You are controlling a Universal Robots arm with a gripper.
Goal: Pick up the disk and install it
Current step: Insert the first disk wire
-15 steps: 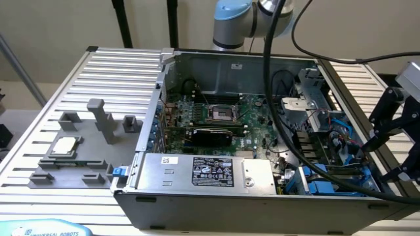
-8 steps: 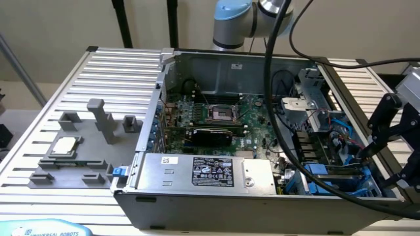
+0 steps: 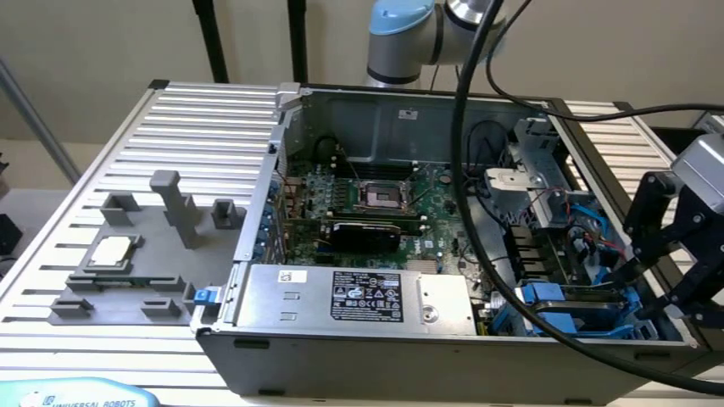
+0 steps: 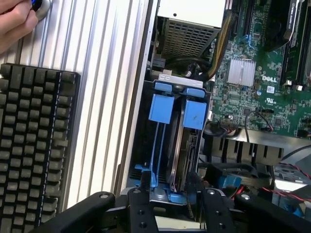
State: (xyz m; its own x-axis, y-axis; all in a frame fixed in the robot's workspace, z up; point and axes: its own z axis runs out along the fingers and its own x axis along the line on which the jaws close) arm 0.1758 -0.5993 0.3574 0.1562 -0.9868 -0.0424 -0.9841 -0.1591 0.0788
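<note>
Blue plastic frames the disk (image 4: pixel 160 109), which stands on its edge in the drive cage (image 3: pixel 571 315), in the corner of the computer case (image 3: pixel 339 352) at the exterior view's right. Your gripper (image 4: pixel 169 191) sits right over the near end of the disk. You cannot tell whether it already clamps the frame. You are, it seems, at the picking step. The next move calls for a firm, centred hold and a straight path along the cage, without tilting.
</note>
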